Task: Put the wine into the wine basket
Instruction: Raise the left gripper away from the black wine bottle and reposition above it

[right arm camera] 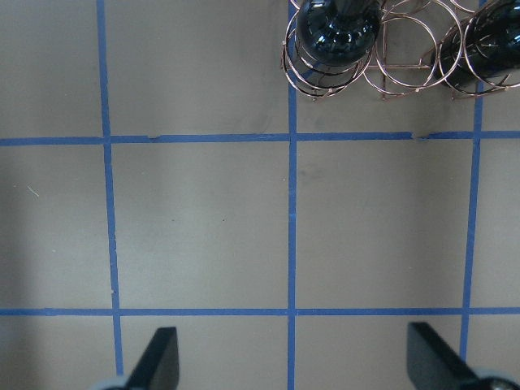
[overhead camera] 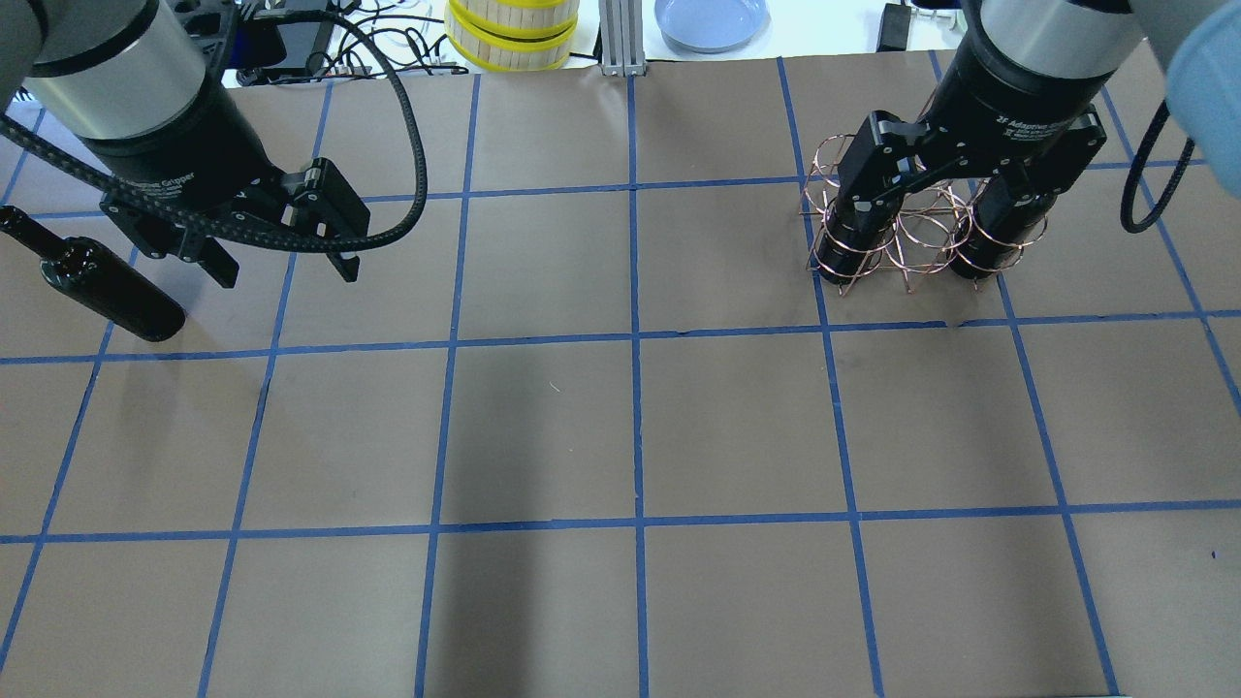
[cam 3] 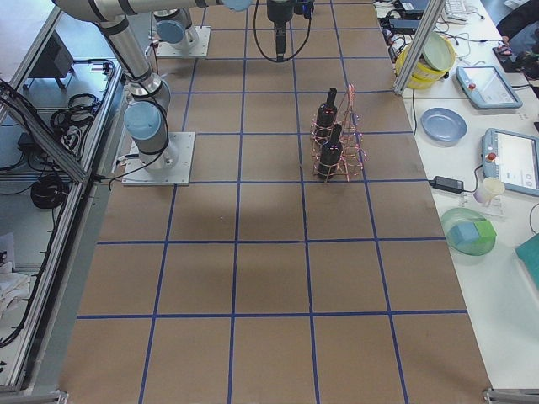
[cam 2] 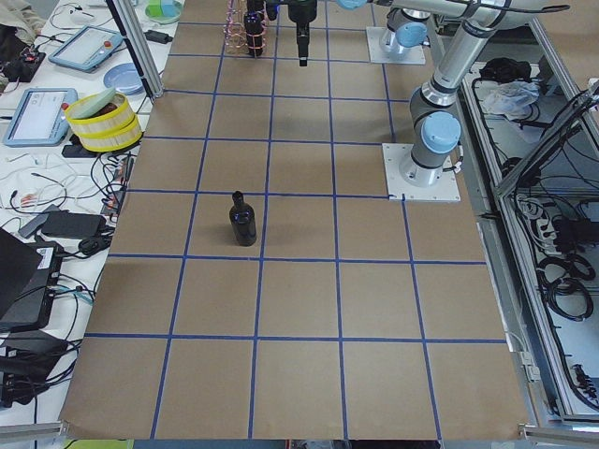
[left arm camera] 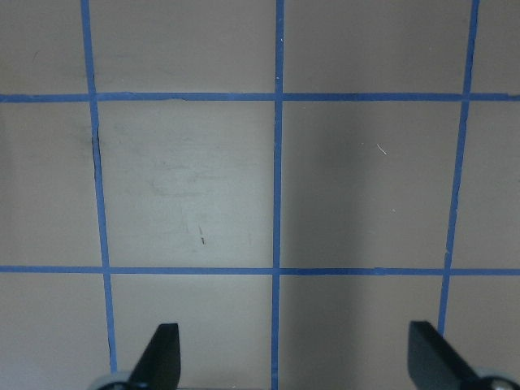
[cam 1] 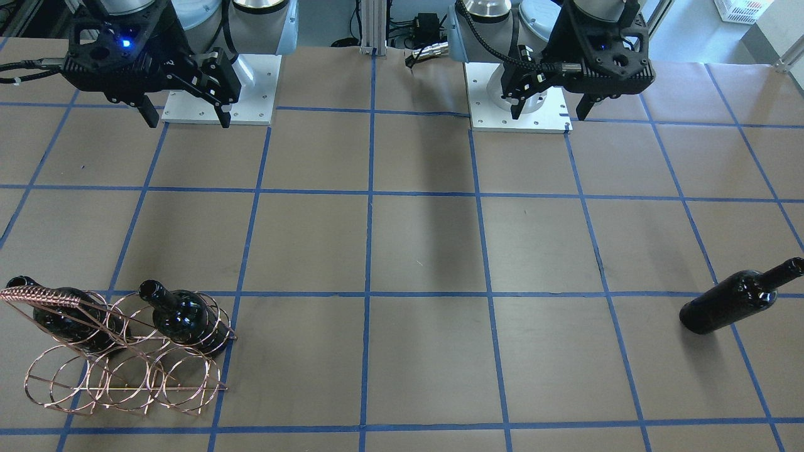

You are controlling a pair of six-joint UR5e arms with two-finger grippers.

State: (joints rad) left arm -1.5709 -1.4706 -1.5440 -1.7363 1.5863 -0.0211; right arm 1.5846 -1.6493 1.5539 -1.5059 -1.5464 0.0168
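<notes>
Reviewer: obstacles around the job?

Operator: On my feeds the table (overhead camera: 630, 436) is brown paper with a blue tape grid. Wine basket (cam 1: 125, 358) stands on the robot's right side, out toward the far edge from the bases. Two bottles (cam 1: 185, 317) stand upright in its end hoops. Beyond that far edge I see a yellow-rimmed stack (overhead camera: 509, 34), a blue plate (overhead camera: 711, 17) and a metal post (overhead camera: 616, 39).

Reviewer: target?

Operator: Wine bottle (cam 1: 741, 298) stands upright alone on the paper, robot's left side, well apart from the basket.

Reviewer: pincers?

Operator: Left gripper (left arm camera: 296, 361) hangs with fingers spread wide, holding nothing, only grid paper under it. It is back near the robot's side, well apart from the wine bottle. Right gripper (right arm camera: 292, 361) is the same: spread wide, nothing in it. The basket shows at the top of its wrist view, well clear of the fingertips.

Reviewer: room?

Operator: I see bare grid squares between wine bottle and basket, and on the near side of both. A strip of paper lies between each and the far edge. From the left-end camera, paper runs on past the wine bottle toward that end.
</notes>
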